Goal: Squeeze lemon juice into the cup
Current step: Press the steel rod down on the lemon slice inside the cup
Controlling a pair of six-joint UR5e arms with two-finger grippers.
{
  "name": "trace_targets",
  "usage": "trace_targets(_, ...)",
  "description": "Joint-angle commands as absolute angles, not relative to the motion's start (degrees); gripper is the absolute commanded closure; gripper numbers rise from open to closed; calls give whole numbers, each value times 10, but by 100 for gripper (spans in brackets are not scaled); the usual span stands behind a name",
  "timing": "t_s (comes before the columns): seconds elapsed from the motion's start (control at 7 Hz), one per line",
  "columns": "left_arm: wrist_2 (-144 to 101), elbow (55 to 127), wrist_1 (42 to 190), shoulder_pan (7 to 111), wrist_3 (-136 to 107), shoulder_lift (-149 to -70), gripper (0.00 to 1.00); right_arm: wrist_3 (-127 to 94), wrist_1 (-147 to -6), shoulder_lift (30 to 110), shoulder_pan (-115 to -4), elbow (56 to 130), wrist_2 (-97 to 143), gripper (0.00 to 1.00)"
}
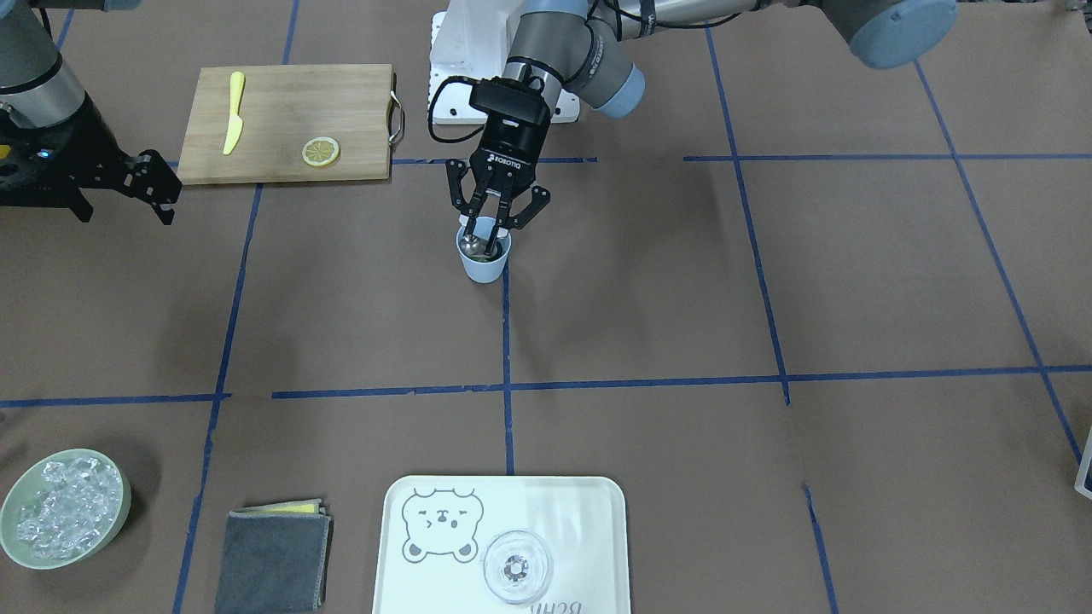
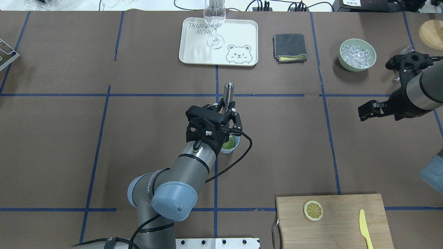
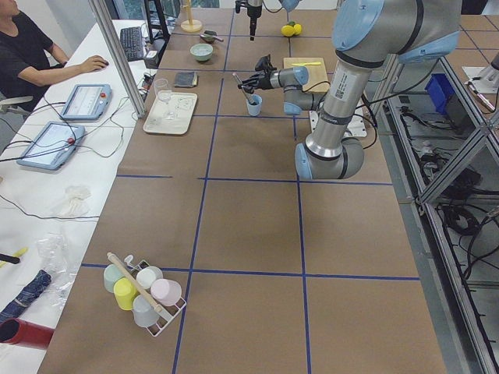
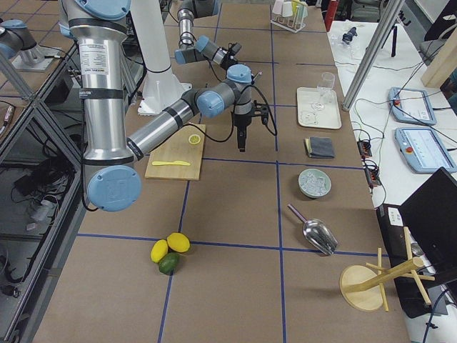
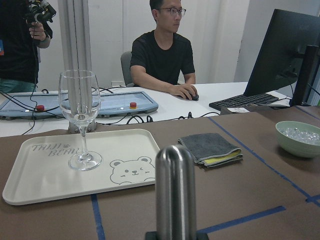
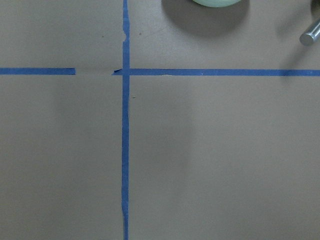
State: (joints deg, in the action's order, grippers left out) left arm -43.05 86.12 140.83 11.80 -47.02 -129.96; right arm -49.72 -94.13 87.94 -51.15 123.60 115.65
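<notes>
The light-blue cup stands near the table's middle; it also shows in the overhead view, partly under the wrist. A lemon slice lies inside the cup. My left gripper hangs right over the cup and is shut on an upright metal rod, whose lower end is in the cup. The rod's top shows in the left wrist view. A second lemon slice lies on the wooden board. My right gripper is open and empty, far off to the side.
A yellow plastic knife lies on the board. A pale green bowl of ice, a grey folded cloth and a white bear tray with a wine glass stand along the operators' edge.
</notes>
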Motion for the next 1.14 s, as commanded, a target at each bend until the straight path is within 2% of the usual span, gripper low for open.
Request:
trace_targets(0.0,-431,857,1410,115,-469,-1302,100,-497,-941,878,-512,1236,1157,0)
trace_targets(0.43,-436,868,1410,115,-457,-1309,100,-497,-941,877,-512,1235,1157,0)
trace_targets(0.86,-438,974,1415,122,-345,-1301,100,-497,-941,878,-512,1237,1158,0)
trace_targets(1.0,-438,984,1415,139,-341,-1302,100,-497,-941,878,-513,1237,1158,0)
